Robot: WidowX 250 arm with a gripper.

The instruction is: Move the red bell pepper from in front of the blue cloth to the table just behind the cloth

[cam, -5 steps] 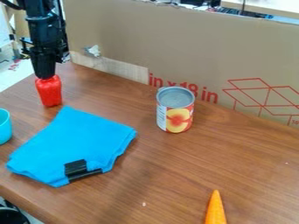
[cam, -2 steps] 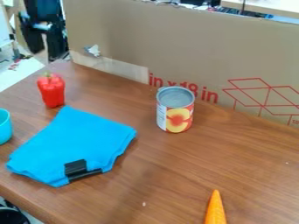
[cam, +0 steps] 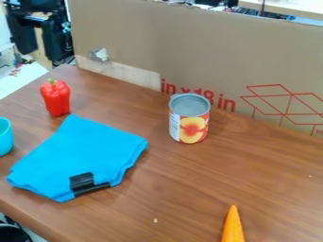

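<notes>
The black gripper (cam: 41,41) hangs at the upper left, above and behind the table's back left corner. Its two fingers stand apart with nothing between them. Below it, the red pepper (cam: 56,98) stands upright on the wooden table (cam: 183,189), green stem up, apart from the gripper. A folded blue cloth (cam: 79,153) with a black patch near its front edge lies just in front of the pepper. Right of the cloth stands a can (cam: 189,119) with a fruit label. An orange carrot (cam: 233,227) is cut off by the bottom edge of the view.
A turquoise cup (cam: 5,136) is partly visible at the left edge. The tall cardboard panel (cam: 189,52) runs along the table's back side, from behind the pepper's corner to the right edge of the view.
The gripper, which was closed around the pepper's top, has let go, opened and moved up and back. The pepper stands almost where it was, its stem now uncovered.
</notes>
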